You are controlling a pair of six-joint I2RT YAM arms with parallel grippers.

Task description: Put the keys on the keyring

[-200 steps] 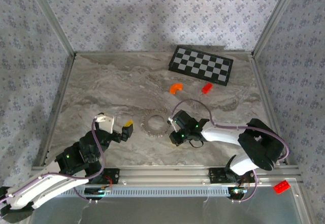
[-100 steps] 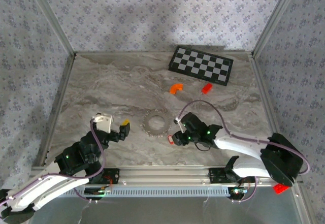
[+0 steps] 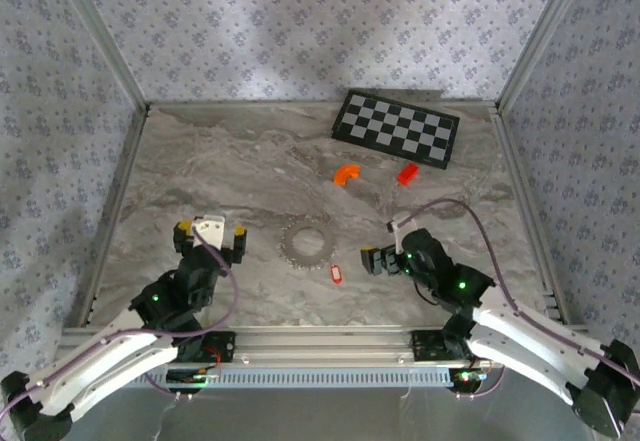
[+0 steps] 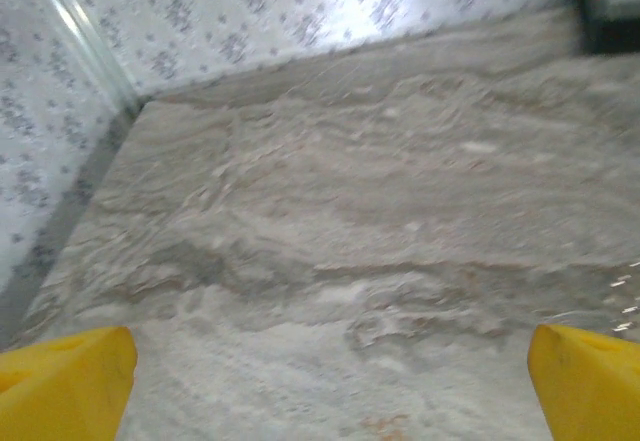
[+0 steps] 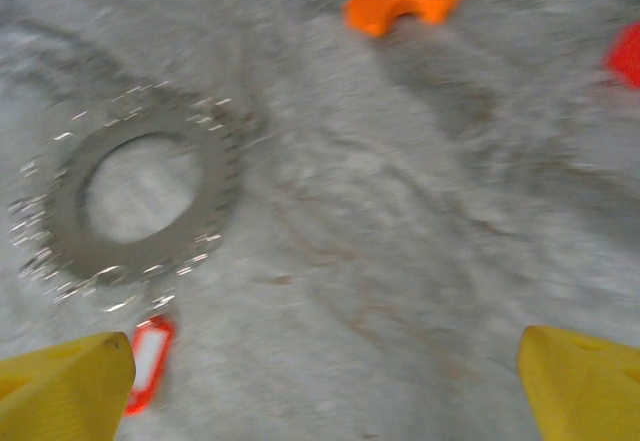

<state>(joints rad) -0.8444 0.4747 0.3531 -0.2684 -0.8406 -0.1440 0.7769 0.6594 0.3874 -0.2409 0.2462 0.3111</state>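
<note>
Left claw (image 3: 211, 233): hovering at near left, jaws gaping wide.
Right claw (image 3: 382, 245): hovering at near right, jaws gaping wide.

Marble table (image 3: 200, 161): keyring (image 3: 305, 243), key (image 3: 336, 274), orange arc (image 3: 346, 172), red brick (image 3: 407, 173), checkerboard (image 3: 396, 128).

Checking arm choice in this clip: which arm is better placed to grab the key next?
Probably the right arm. The right pincer, open, hangs just beside the key, which lies free next to the keyring. The left pincer, also open, sits beyond the keyring, farther from the key.
</note>
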